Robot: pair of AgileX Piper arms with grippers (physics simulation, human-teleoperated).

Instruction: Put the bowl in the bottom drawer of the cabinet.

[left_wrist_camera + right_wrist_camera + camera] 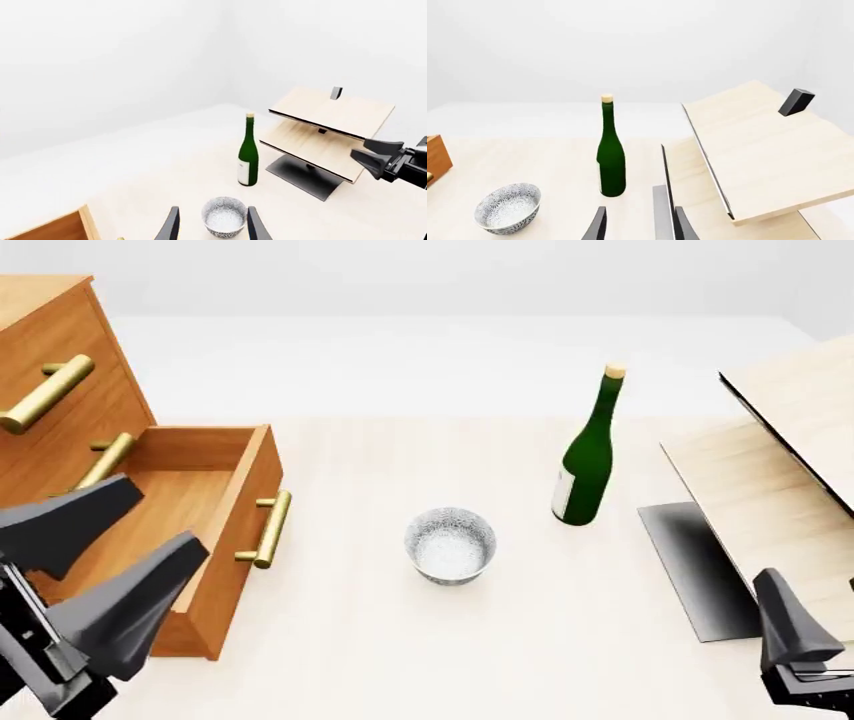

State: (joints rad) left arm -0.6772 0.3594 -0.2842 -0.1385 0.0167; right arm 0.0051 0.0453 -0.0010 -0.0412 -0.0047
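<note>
My left gripper (114, 565), fingers spread and empty, hung near the open bottom drawer (200, 475); my right gripper (637, 225) was likewise released. The bowl (451, 545) stood mid-table; farther right, a careless reach risked toppling the bottle (587, 455).

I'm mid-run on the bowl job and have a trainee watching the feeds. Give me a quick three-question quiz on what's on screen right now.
1. True or false: the bowl already sits inside the bottom drawer.
2. Multiple choice: in the front view, the green bottle stands (A) left of the bowl, (B) right of the bowl and farther back, (C) inside the cabinet.
3. Short answer: is the left gripper holding anything?

Key
1. False. The bowl stands upright on the table, to the right of the pulled-out drawer.
2. B.
3. No. Its fingers are spread and empty, above the open drawer in the front view.
</note>
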